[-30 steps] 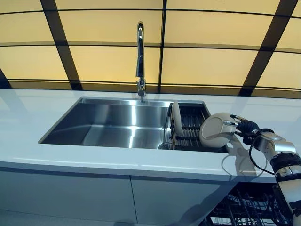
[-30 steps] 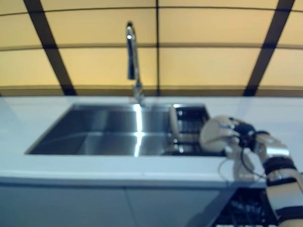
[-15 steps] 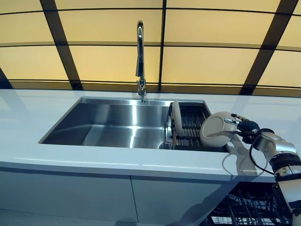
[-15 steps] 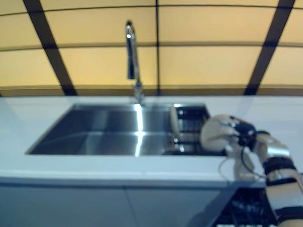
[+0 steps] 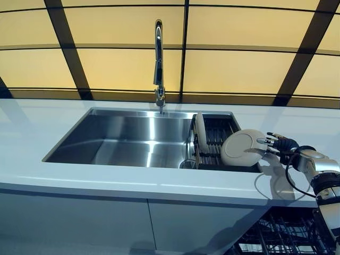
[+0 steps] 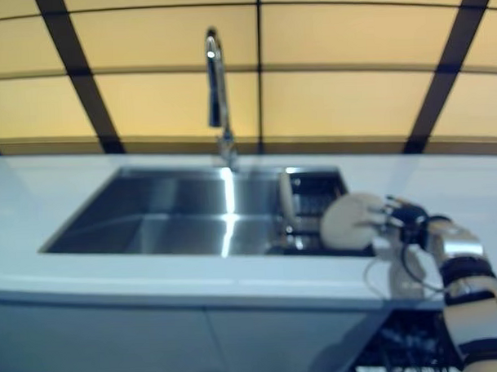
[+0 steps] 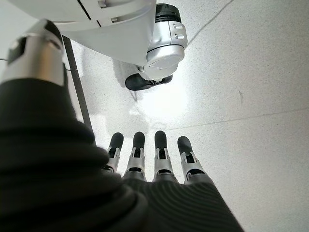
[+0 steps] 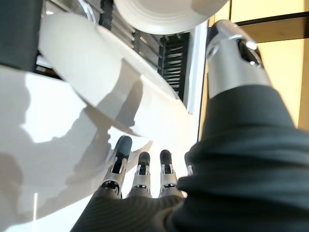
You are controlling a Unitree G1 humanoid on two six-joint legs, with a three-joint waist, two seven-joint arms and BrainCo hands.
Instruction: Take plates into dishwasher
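Note:
A white plate (image 5: 243, 149) hangs tilted over the right end of the dish rack (image 5: 215, 139) in the sink. My right hand (image 5: 279, 144) is open by its right rim. In the right wrist view the plate (image 8: 106, 92) lies just beyond the fingertips. A second white plate (image 5: 200, 133) stands on edge at the left of the rack, and the right wrist view shows this second plate (image 8: 169, 12) too. My left hand (image 7: 154, 159) shows only in its wrist view, fingers straight, above the floor, holding nothing.
The steel sink (image 5: 127, 141) with a tall tap (image 5: 158, 64) is set in the white counter (image 5: 106, 183). Below the counter at the lower right, the dark wire basket of the dishwasher (image 5: 276, 239) stands pulled out.
The released plate has tipped from near upright to flatter and shifted slightly left over the rack. The right hand moved a little away from it.

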